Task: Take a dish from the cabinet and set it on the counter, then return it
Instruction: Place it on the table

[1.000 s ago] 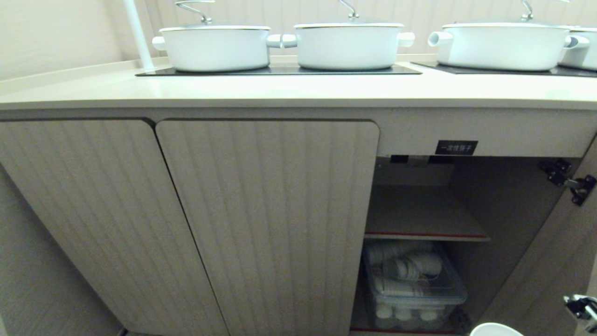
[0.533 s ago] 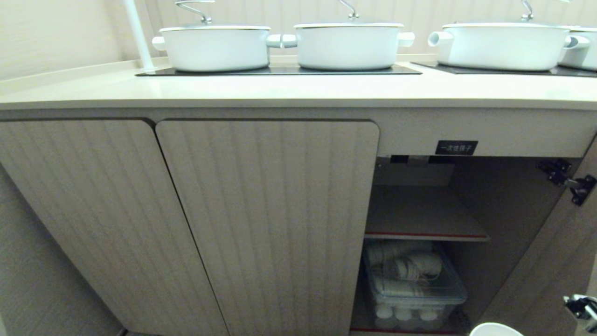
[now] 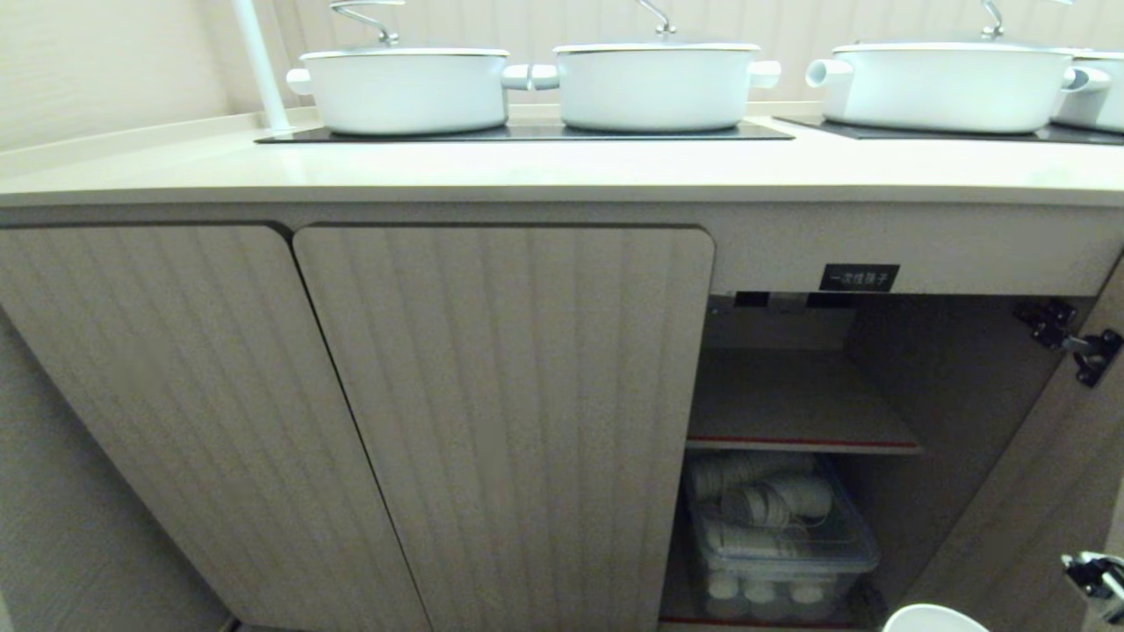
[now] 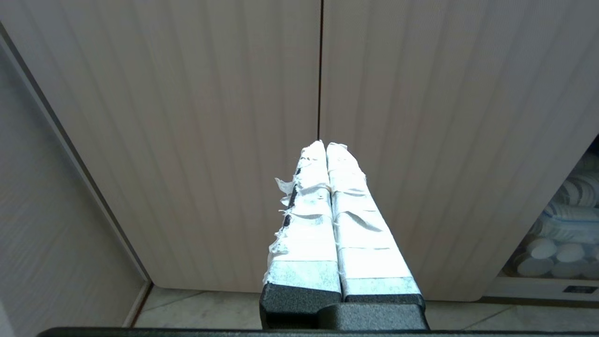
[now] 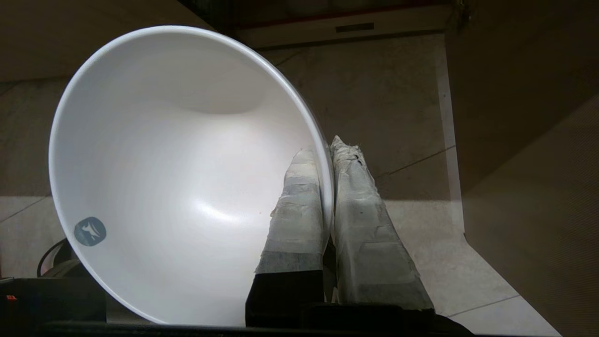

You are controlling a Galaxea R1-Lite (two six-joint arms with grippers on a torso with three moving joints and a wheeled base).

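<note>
Item 1, bowl point(image 5: 178, 187): white, deep, round. You hold it by the rim in your right gripper point(image 5: 330, 145), one taped finger inside the wall and the other outside, pinched tight on it. A small grey-blue round sticker point(image 5: 90, 231) sits on its inner wall. From your head camera only an arc of its rim point(image 3: 933, 616) shows, low and in front of the open cabinet point(image 3: 790, 395), below the level of the shelf.

Item 2, cabinet: right door swung open, black hinge point(image 3: 1067, 338) exposed; two fluted doors point(image 3: 500, 421) to the left of the opening are closed. A black label point(image 3: 859, 277) with white lettering sits above the opening. The inner shelf point(image 3: 795, 408) is bare.

Item 3, clear plastic bin point(image 3: 777, 535): under the shelf, filled with white round pieces.

Item 4, counter point(image 3: 544, 167): directly above the cabinet. Black glass panels point(image 3: 527, 133) carry white lidded pots point(image 3: 654, 83).

Item 5, left gripper point(image 4: 326, 145): your taped fingers are pressed together, holding nothing, pointed at the seam between the two closed doors.
</note>
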